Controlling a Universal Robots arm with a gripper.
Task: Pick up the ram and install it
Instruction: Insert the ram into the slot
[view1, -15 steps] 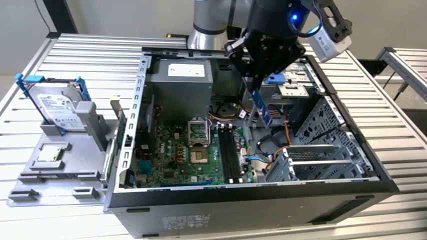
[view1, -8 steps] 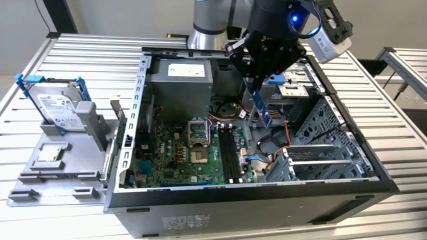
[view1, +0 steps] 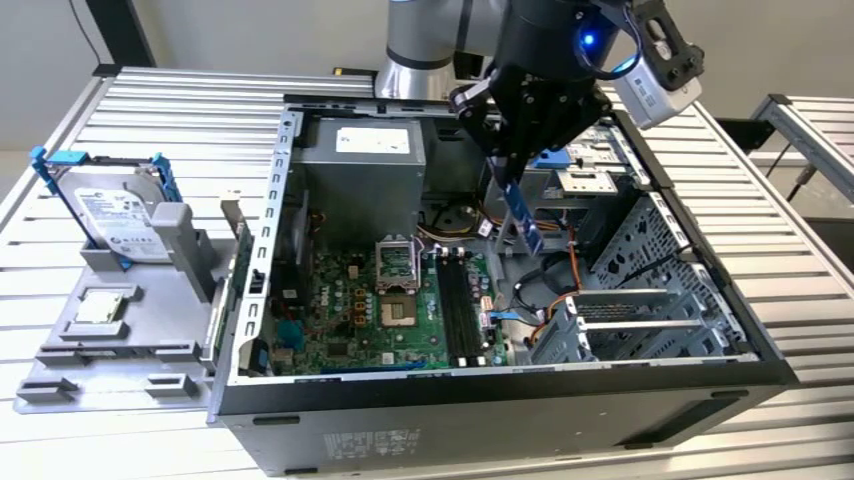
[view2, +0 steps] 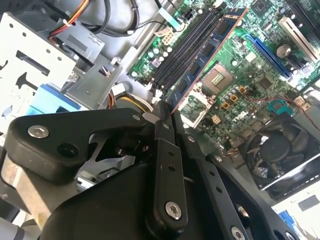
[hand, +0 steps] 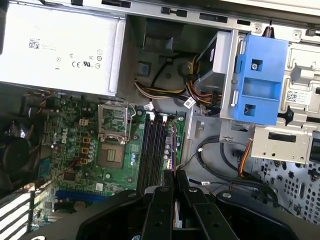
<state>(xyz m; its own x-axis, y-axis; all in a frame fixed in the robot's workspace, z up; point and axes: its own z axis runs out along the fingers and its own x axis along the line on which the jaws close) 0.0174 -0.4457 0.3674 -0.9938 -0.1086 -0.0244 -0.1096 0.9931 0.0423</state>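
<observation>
My gripper (view1: 507, 162) hangs over the open computer case (view1: 267, 300), shut on the ram (view1: 523, 215). The ram is a thin blue-edged stick that points down toward the motherboard. In the second wrist view the ram (view2: 207, 57) runs out from the black fingers (view2: 162, 125), above and roughly alongside the long black memory slots (view2: 185, 47). In the first wrist view my gripper (hand: 174, 176) is seen end-on, with the slots (hand: 152, 147) beneath it. In the exterior view the slots (view1: 461, 300) lie lower and toward that view's left of the ram's tip.
The green motherboard (view1: 347, 320) carries a CPU socket (view1: 400, 290). A grey power supply (view1: 360, 150) sits at the case's back and a metal drive cage (view1: 627, 300) on the exterior view's right. Loose cables (hand: 210, 160) lie nearby. A hard drive (view1: 120, 215) stands on a grey fixture outside.
</observation>
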